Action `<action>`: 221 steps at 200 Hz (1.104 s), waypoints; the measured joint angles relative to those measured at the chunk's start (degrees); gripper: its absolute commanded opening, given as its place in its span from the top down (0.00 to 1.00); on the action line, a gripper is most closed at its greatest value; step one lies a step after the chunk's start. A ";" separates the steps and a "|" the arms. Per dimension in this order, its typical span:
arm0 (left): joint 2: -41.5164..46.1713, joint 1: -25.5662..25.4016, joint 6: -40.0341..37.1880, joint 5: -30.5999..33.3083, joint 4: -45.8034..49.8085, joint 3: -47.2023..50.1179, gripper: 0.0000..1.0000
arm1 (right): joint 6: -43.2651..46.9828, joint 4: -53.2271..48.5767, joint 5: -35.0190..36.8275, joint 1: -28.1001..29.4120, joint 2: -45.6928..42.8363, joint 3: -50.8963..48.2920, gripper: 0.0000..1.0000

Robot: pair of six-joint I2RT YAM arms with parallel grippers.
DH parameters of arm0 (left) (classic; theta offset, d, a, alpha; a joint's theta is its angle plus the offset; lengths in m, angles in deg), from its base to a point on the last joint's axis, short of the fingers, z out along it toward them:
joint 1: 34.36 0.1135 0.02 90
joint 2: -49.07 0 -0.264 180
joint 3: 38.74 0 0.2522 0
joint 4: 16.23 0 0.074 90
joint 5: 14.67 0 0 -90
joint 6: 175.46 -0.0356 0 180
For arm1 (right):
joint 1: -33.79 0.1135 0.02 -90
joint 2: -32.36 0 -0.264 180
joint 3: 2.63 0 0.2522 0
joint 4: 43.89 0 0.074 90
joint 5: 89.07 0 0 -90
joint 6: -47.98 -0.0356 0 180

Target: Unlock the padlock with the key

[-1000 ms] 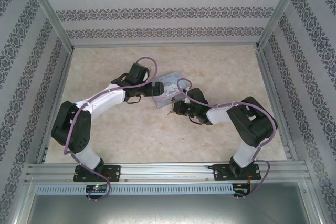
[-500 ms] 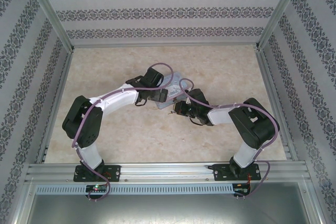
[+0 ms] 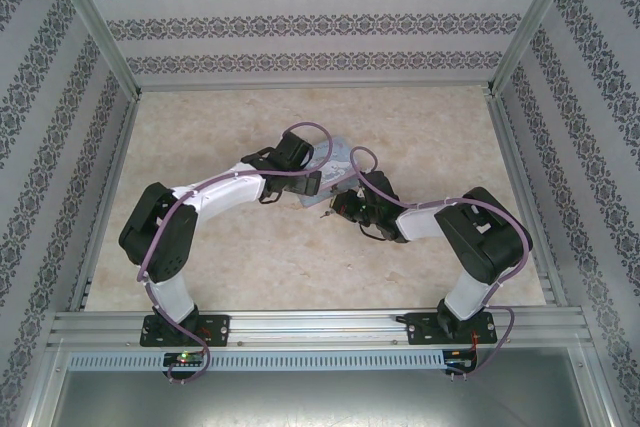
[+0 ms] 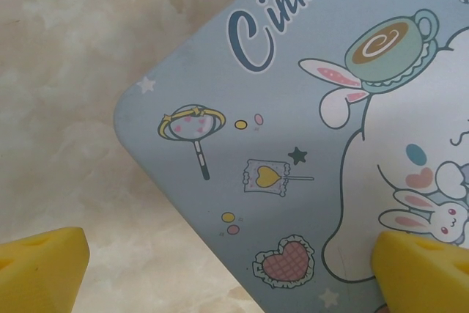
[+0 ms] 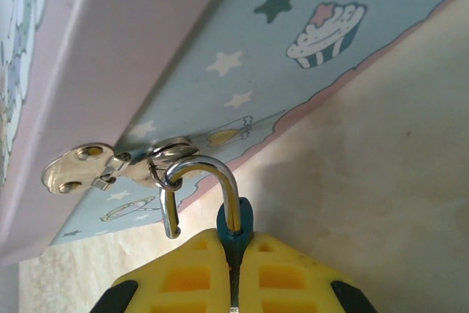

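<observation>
The padlock (image 5: 235, 226) has a small teal body and a thin silvery shackle (image 5: 212, 170). My right gripper (image 5: 234, 245) is shut on that body, yellow pads pressed on both sides. The shackle stands open: its free end hangs loose, and its curve is hooked through the ring of the silvery hasp (image 5: 80, 166) on the pale blue cartoon tin (image 4: 308, 144). My left gripper (image 4: 231, 265) is open just above the tin's lid, one pad (image 4: 44, 262) over the table and the other over the lid. From above, both grippers (image 3: 305, 185) (image 3: 335, 209) meet at the tin (image 3: 337, 150). The key sticks out beside my right gripper.
The marble-patterned table (image 3: 250, 257) is walled by patterned panels at the back and both sides. An aluminium rail (image 3: 320, 325) runs along the near edge. Purple cables (image 3: 300, 132) loop over both arms near the tin.
My left arm has swung right and settled over the tin's lid, gripper still open. The right gripper has stayed shut on the padlock and hardly moved.
</observation>
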 measured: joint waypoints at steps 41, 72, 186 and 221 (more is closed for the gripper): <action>0.02 0.00 0.00 -0.04 -1.66 0.76 0.00 | -1.97 0.17 0.55 0.00 0.42 0.52 1.00; 0.02 0.00 0.00 -0.04 -2.58 1.09 0.01 | -3.61 1.97 0.52 0.02 2.01 0.90 1.00; -0.57 0.00 0.00 0.13 -4.81 1.42 0.03 | -5.49 4.72 -2.93 -4.79 4.81 3.50 1.00; -1.16 0.00 0.02 0.15 -5.86 1.16 0.05 | -2.58 -0.48 -7.91 -8.63 5.60 7.91 1.00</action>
